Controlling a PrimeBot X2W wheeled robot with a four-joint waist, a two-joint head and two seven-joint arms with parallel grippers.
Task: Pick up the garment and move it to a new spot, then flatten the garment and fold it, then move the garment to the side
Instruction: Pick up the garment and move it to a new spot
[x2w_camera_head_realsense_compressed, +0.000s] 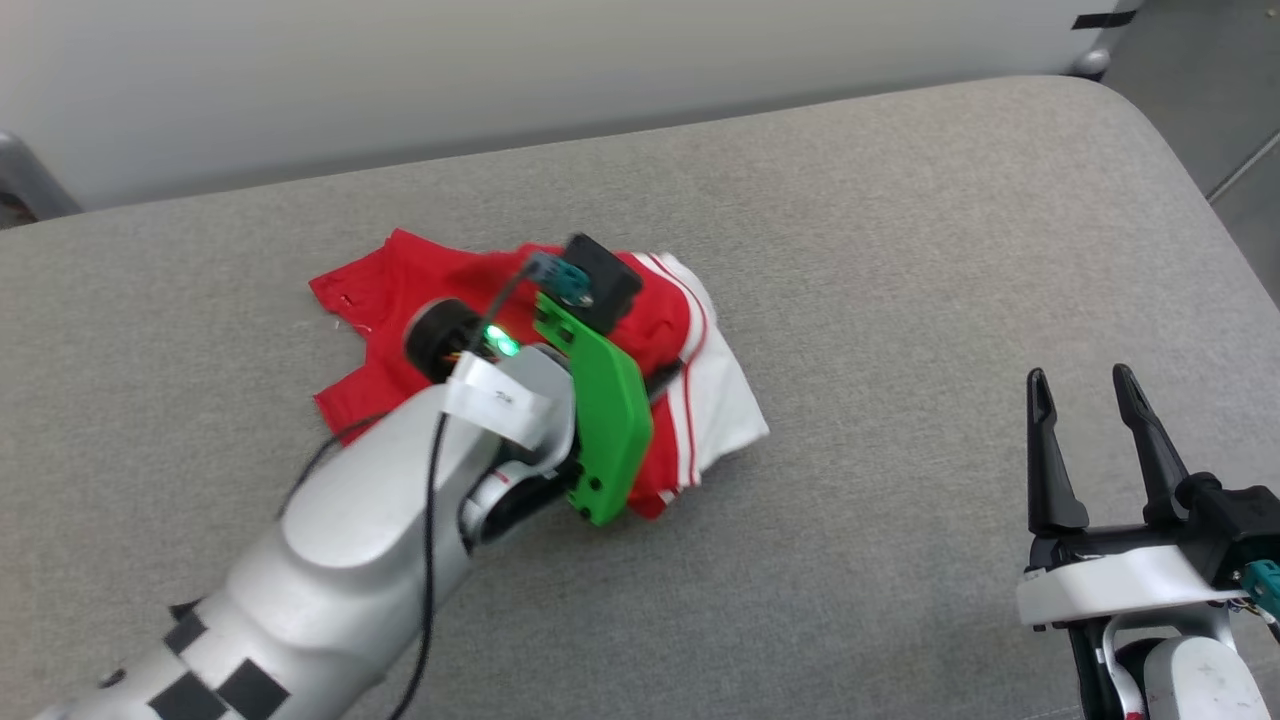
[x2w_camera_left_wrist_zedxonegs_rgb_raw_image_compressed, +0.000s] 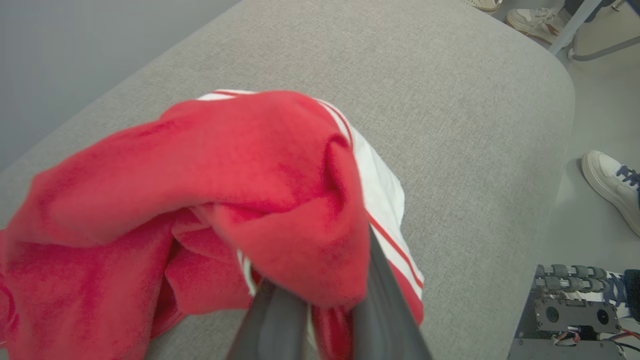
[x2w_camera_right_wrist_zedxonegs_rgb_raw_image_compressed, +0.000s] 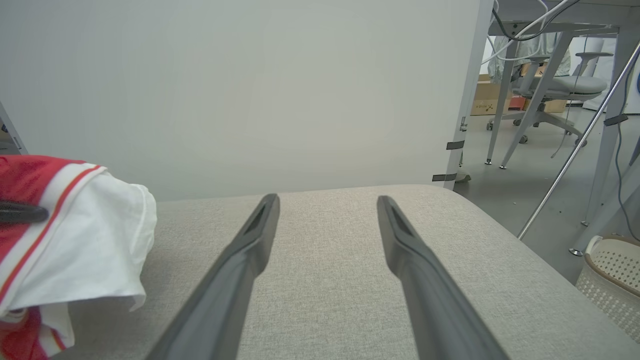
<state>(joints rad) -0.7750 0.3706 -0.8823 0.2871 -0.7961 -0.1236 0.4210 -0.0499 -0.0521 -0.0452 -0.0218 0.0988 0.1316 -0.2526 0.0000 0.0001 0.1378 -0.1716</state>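
Nearest, the right gripper (x2w_camera_head_realsense_compressed: 1082, 380) holds its two long dark fingers spread apart above the grey fabric-covered table top, well apart from the cloth. Further in, the left gripper (x2w_camera_left_wrist_zedxonegs_rgb_raw_image_compressed: 327, 320) is clamped on a bunched fold of the crumpled red jersey T-shirt with white striped sleeves (x2w_camera_head_realsense_compressed: 400, 280), which lies mid-table. A pale wall (x2w_camera_head_realsense_compressed: 500, 80) stands behind.
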